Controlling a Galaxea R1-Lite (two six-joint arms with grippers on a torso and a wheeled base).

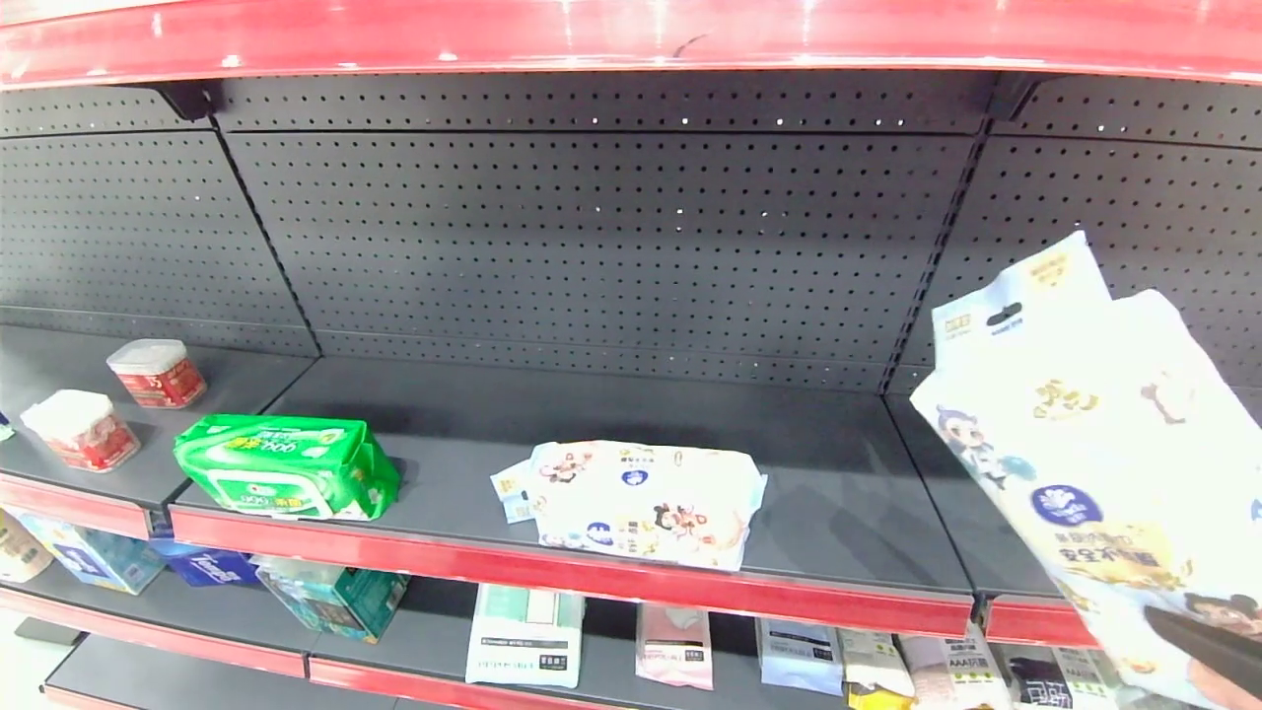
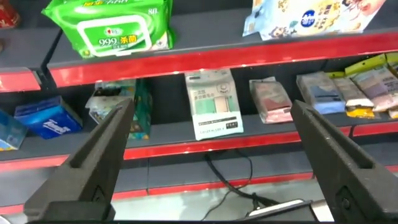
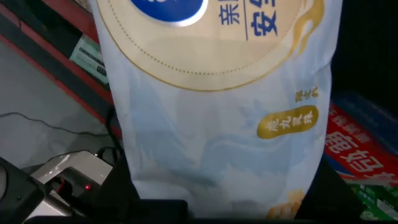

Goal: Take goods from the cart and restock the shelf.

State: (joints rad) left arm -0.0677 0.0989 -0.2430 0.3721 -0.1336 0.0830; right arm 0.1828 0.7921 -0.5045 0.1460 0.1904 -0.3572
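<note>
A large white bag with cartoon print (image 1: 1094, 463) hangs tilted in front of the right end of the dark shelf (image 1: 611, 414), with my right gripper (image 1: 1208, 639) shut on its lower part. The same bag (image 3: 217, 106) lies close against the right wrist camera. On the shelf lie a flat white cartoon pack (image 1: 641, 501) in the middle and a green wipes pack (image 1: 286, 465) to its left. My left gripper (image 2: 211, 106) is open and holds nothing, lower down in front of the shelves, below the green wipes pack (image 2: 112, 28); its dark fingers (image 2: 93, 155) stand wide apart.
Two red-and-white jars (image 1: 158, 373) (image 1: 81, 430) stand on the shelf's left section. The shelf below holds several boxes and packs, among them a white-green pack (image 2: 213, 102) and a blue box (image 2: 46, 117). Cables (image 2: 230, 180) lie on the floor. A perforated back panel (image 1: 592, 237) closes the shelf.
</note>
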